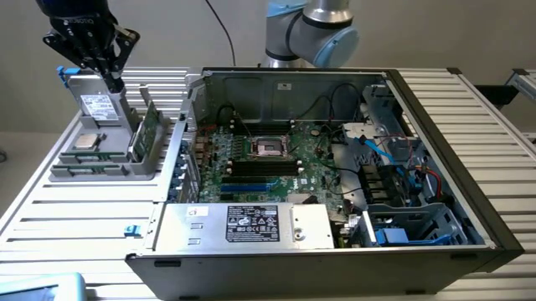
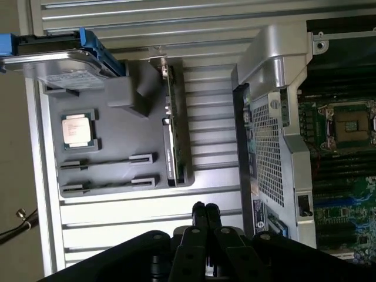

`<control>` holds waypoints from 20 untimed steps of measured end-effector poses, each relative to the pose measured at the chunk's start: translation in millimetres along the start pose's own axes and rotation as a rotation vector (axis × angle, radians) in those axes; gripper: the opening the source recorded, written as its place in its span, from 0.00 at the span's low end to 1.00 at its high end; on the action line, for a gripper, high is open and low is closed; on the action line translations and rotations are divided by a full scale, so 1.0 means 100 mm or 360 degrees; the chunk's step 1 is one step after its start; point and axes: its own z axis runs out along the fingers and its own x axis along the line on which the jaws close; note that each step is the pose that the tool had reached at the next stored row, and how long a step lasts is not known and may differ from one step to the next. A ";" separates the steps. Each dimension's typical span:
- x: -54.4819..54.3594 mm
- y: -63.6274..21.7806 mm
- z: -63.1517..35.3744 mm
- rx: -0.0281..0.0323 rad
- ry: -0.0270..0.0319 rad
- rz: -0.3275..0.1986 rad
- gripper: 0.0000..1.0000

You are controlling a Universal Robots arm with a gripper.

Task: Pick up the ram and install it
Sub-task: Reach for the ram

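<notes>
One open PC case is flanked by a grey tray, the gripper is held up near that tray with fingers pressed together on nothing, and the ram is stood on edge in the tray, along the front.

Silver ribbed aluminium counter: long parallel slats, matte, evenly lit.
Plain grey-beige wall: behind the counter, soft diffuse light.
Pale beige floor: smooth, seen beyond the counter's outer edge.
</notes>
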 end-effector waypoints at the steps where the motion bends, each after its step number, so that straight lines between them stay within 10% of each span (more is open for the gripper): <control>1: 0.05 -0.004 0.002 0.00000 0.00000 0.0000 0.11; 20: 0.91 -0.078 0.086 0.00019 -0.00001 0.0000 0.11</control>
